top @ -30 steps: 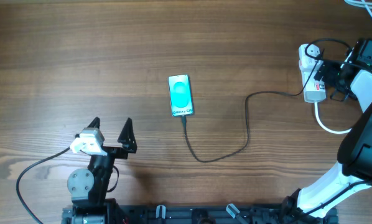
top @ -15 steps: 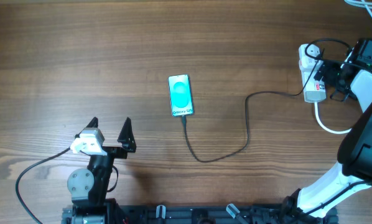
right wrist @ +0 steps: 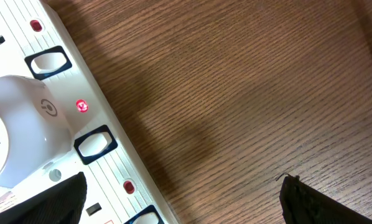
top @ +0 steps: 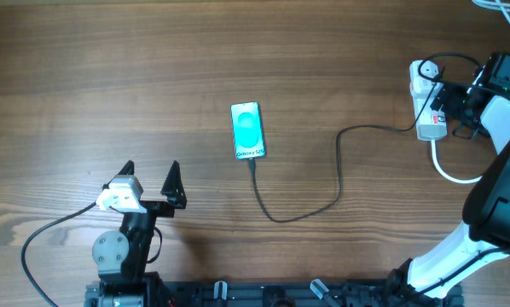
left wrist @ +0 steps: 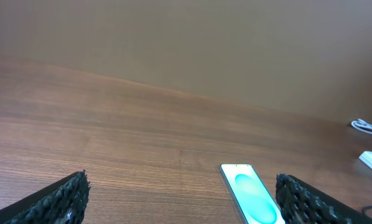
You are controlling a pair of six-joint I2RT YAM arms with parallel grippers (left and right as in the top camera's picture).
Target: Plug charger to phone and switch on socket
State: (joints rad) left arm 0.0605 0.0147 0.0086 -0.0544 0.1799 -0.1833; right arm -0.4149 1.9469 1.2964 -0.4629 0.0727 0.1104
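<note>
Gaping left fingers (left wrist: 56, 199), right fingers (right wrist: 307, 202), both empty

You changed nothing that shows: from the earlier overhead views to this one, your right gripper (top: 449, 102) by the socket (top: 424, 119), upper right, did not shift.

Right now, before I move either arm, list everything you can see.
Smartphone with bright cyan screen: one, cyan, table centre, lying flat.
Thin black charger cable: one, black, loops from the phone's near end to the strip.
White oblong power strip: one, white with red lights, far right; white adapter plugged in.
Thick white cord: one, white, curving off the strip.
Thin white cables: white, top right corner, count unclear.
Wooden table: one, brown.
Left gripper: open, empty, near left.
Right gripper: open, at the strip.
</note>
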